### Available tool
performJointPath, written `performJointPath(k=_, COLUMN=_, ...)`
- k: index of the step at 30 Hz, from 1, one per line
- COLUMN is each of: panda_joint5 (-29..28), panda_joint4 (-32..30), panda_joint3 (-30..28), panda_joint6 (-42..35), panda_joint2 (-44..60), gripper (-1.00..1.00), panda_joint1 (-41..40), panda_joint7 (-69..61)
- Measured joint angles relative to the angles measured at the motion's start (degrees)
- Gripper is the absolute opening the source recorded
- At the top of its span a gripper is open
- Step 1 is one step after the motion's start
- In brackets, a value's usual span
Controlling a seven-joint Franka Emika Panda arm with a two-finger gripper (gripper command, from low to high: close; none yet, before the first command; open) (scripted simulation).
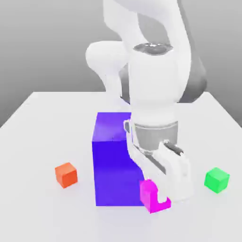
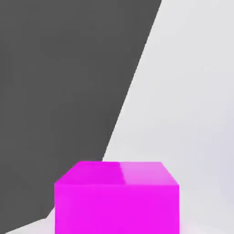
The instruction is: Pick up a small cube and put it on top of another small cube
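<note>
Pincer (image 1: 158, 197) clamped tight on small magenta cube (image 1: 150, 194), lower centre-right of the exterior frame, just in front of the big blue-violet block (image 1: 112, 160), up clear of the desk (image 1: 47, 118). Grasp looks done; carry and stacking still to do. Green cube (image 1: 217, 179) sits bare at right edge, well apart from pincer. Orange-red cube (image 1: 66, 174) at left, not involved. Hand view: magenta cube (image 2: 117, 199) at bottom centre

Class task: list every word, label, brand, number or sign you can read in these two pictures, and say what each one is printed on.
None: no readable text anywhere.
The magenta cube, green cube, orange-red cube, blue-violet block, table and robot arm are all plain and unmarked.
</note>
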Motion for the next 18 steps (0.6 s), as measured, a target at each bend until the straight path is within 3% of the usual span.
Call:
performJointPath(k=11, panda_joint5=-1.3, panda_joint4=-8.2, panda_joint3=7.5, panda_joint6=-3.3, panda_joint2=-2.9, gripper=-1.00, panda_joint1=19.8, panda_joint7=-8.0)
performJointPath(k=17, panda_joint5=-13.1, panda_joint4=-8.0, panda_joint3=1.1, panda_joint6=5.4, panda_joint2=8.1, gripper=-1.00, panda_joint1=22.4, panda_joint7=0.7)
performJointPath(k=18, panda_joint5=-14.3, panda_joint4=-8.0, panda_joint3=0.3, panda_joint6=6.3, panda_joint2=9.1, gripper=1.00, panda_joint1=22.9, panda_joint7=1.5)
